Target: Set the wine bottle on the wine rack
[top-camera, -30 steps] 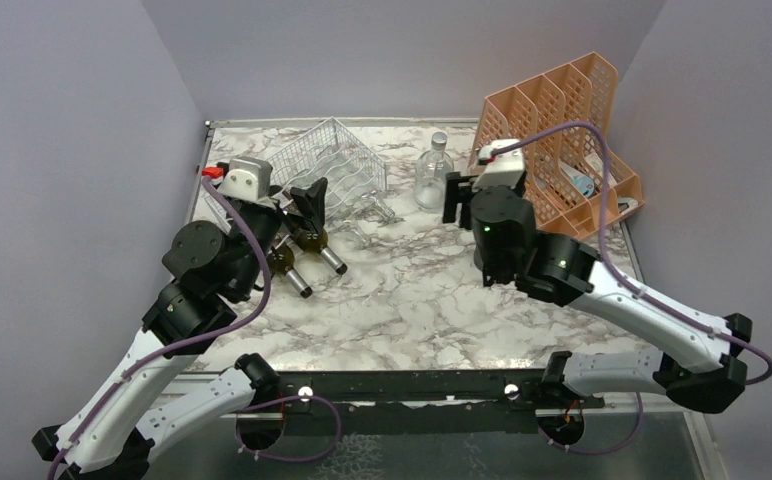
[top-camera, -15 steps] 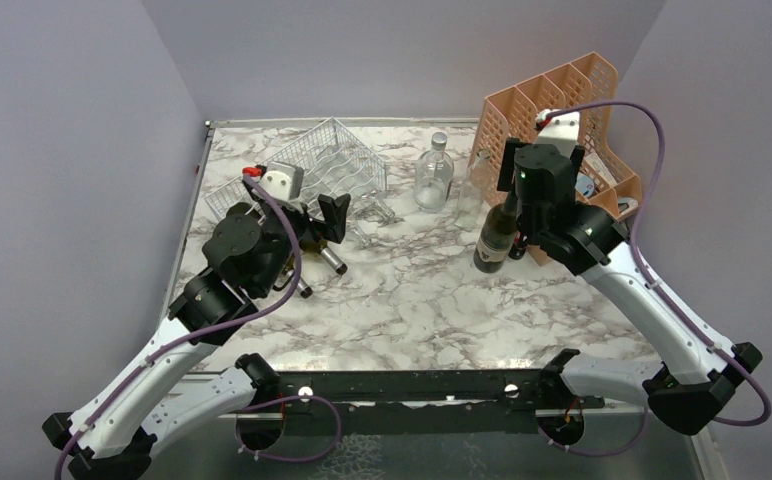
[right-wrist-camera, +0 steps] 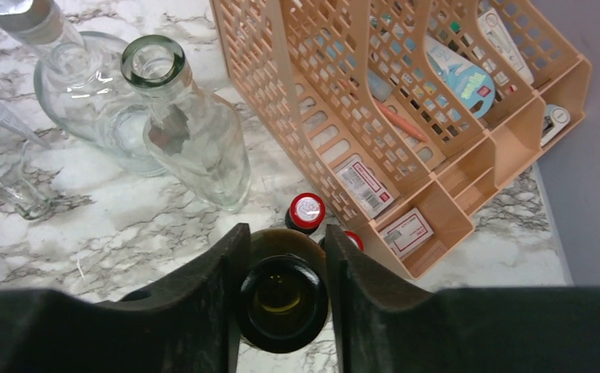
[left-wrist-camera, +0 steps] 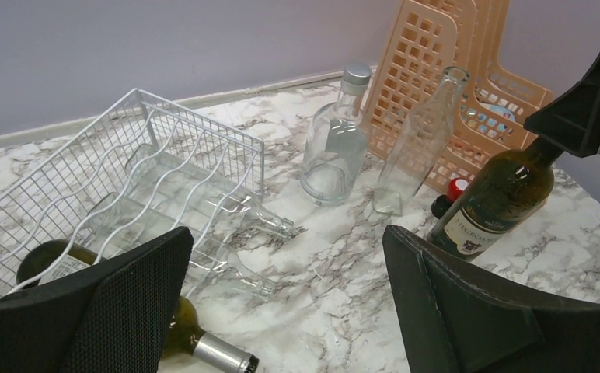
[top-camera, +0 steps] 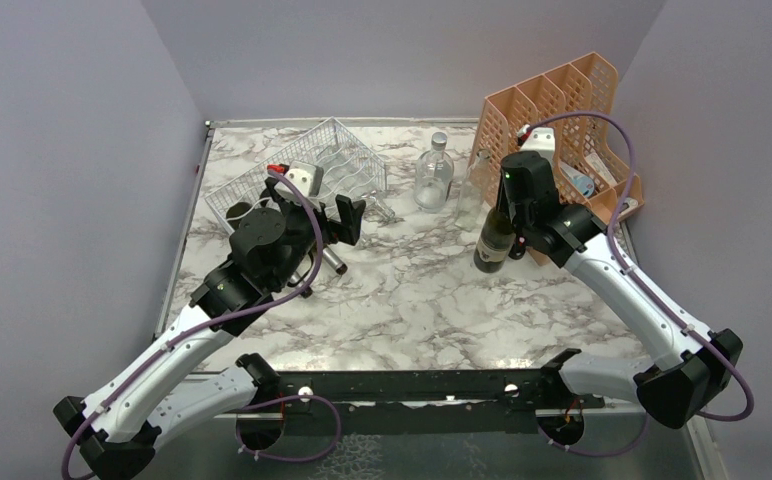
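A dark green wine bottle with a pale label stands on the marble table beside the peach file holder. My right gripper reaches in from the right and is shut on its neck. In the right wrist view the fingers press both sides of the open bottle mouth. The white wire wine rack lies tilted at the back left, with clear bottles in its cradles. My left gripper hovers open just in front of the wine rack, holding nothing.
A green bottle with a silver cap lies at the rack's near edge. A round clear bottle and a tall open clear bottle stand mid-back. Small red-capped bottles sit against the file holder.
My right gripper swung from the clear bottle over to the wine bottle and closed on its neck. My left arm moved down and to the right, jaws still wide.
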Controlling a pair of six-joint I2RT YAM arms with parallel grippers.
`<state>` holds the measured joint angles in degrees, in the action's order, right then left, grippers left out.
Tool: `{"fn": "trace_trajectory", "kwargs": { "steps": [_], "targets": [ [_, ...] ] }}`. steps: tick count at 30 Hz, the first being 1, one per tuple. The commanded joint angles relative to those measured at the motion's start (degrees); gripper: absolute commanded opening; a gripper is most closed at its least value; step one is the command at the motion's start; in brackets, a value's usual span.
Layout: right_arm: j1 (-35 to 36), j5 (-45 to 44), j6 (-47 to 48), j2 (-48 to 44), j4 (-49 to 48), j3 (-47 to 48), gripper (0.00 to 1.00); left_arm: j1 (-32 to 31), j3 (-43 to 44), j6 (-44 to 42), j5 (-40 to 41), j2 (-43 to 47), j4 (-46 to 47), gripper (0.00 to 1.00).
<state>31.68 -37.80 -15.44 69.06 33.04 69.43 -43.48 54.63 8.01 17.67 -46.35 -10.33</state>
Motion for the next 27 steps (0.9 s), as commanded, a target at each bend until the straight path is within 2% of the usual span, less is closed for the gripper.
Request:
{"fn": "trace_trajectory", "kwargs": {
  "steps": [1, 6, 7, 13, 21, 27],
  "targets": [
    [-0.6, 2.8, -0.3, -1.7, -0.5, -1.7, 0.33, 0.2, -0.6, 1.0, -2.9, -0.8, 2.6, 0.99],
    [-0.6, 4.7, 1.0, -3.0, -0.9, -1.8, 0.04, 0.2, -2.5, 0.2, -7.1, -1.8, 5.1, 0.99],
    [-0.6, 5.4, 1.3, -3.6, -1.1, -1.8, 0.02, 0.2, -3.0, 0.0, -8.1, -2.1, 5.8, 0.99],
    [-0.6, 14.4, 2.2, -7.8, -1.5, -1.5, 0.01, 0.2, -7.6, 0.8, -14.9, -5.1, 12.9, 0.99],
    [-0.6, 27.5, 1.2, -10.8, -2.2, -1.5, 0.01, -0.2, -14.6, 2.3, -30.9, -13.9, 29.8, 0.99],
    [-0.6, 36.2, 1.0, -10.5, -3.6, -2.0, 0.01, -3.3, -17.0, 0.7, -36.1, -22.1, 37.8, 0.99]
  ]
}}
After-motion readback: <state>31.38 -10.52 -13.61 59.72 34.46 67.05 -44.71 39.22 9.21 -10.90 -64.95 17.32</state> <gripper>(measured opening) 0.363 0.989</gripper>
